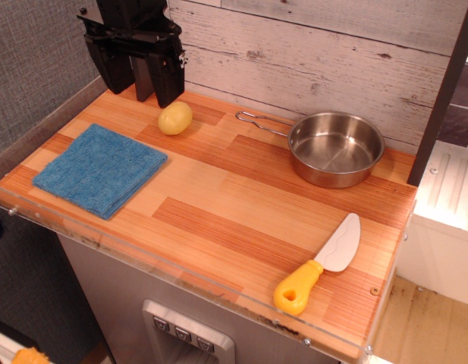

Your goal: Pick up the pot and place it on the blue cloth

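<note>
The pot (pixel 336 148) is a shallow shiny steel pan standing upright and empty at the back right of the wooden table (pixel 218 205). Its thin wire-loop handle (pixel 260 121) points left. The blue cloth (pixel 101 168) lies flat and folded at the left of the table. My black gripper (pixel 141 80) hangs over the back left corner, just beyond the cloth and far left of the pot. Its two fingers stand apart with nothing between them.
A yellow potato-like toy (pixel 175 117) lies just right of the gripper, between cloth and pot handle. A toy knife (pixel 322 265) with a yellow handle lies at the front right. A plank wall stands behind; a clear plastic rim edges the table front.
</note>
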Robot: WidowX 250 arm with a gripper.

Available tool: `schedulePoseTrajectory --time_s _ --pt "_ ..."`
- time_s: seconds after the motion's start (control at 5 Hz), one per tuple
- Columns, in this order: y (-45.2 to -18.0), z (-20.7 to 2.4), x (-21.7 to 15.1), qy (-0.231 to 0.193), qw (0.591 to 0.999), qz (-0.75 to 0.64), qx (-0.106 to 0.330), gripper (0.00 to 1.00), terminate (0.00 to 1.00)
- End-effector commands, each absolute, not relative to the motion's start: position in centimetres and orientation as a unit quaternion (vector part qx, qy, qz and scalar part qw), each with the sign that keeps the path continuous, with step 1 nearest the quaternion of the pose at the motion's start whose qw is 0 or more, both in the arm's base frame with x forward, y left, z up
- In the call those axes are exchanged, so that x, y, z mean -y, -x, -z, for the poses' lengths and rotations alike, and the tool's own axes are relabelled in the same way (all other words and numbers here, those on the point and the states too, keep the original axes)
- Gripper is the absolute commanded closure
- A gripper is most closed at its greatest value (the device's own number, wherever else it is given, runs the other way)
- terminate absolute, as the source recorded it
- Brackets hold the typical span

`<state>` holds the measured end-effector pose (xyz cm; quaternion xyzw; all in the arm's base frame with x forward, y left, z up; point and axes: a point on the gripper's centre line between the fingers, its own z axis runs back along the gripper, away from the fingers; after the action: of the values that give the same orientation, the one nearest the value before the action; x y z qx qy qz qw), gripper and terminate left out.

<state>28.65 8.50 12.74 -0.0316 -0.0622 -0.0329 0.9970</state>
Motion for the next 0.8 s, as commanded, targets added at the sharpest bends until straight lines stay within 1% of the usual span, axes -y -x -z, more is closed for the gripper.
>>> schedulePoseTrajectory --time_s 0.0,0.2,0.4,0.6 --pt "-28.7 -12.7 -8.5 0.032 0.997 0.033 0.062 0.0 0.0" --pt "-30.3 -12.5 -6.1 0.044 0.994 0.071 0.064 0.0 0.0" --pt "-31.7 -11.9 -1.9 0.072 0.987 0.133 0.06 0.0 0.0" --pt "-32.7 -11.1 2.3 0.068 0.981 0.173 0.063 0.0 0.0"
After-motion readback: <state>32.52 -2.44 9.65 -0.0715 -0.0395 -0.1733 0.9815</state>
